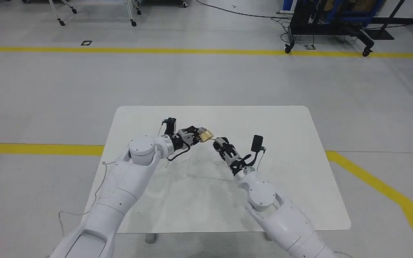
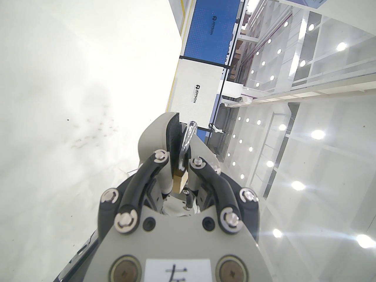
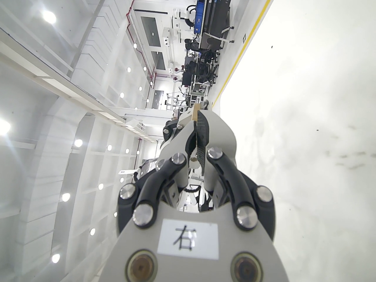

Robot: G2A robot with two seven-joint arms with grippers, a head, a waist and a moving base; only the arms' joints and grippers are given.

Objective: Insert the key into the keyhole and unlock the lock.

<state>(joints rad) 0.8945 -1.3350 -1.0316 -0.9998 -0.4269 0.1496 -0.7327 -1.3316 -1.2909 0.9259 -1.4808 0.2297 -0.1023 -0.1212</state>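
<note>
A brass padlock (image 1: 205,135) hangs above the middle of the white table (image 1: 290,129), between the two arms. My left gripper (image 1: 192,135) is shut on it. In the left wrist view the silver shackle shows between the fingers and the brass body sticks out past the left gripper (image 2: 185,136). My right gripper (image 1: 219,142) faces the padlock from the other side, very close to it. In the right wrist view the right gripper (image 3: 196,118) is shut on a thin brass key (image 3: 195,112), seen edge-on at the fingertips. Whether the key touches the lock is hidden.
A black camera module (image 1: 257,142) sticks up from the right wrist. Yellow floor lines (image 1: 193,50) run behind and beside the table. Wheeled frames (image 1: 329,29) stand far back in the room.
</note>
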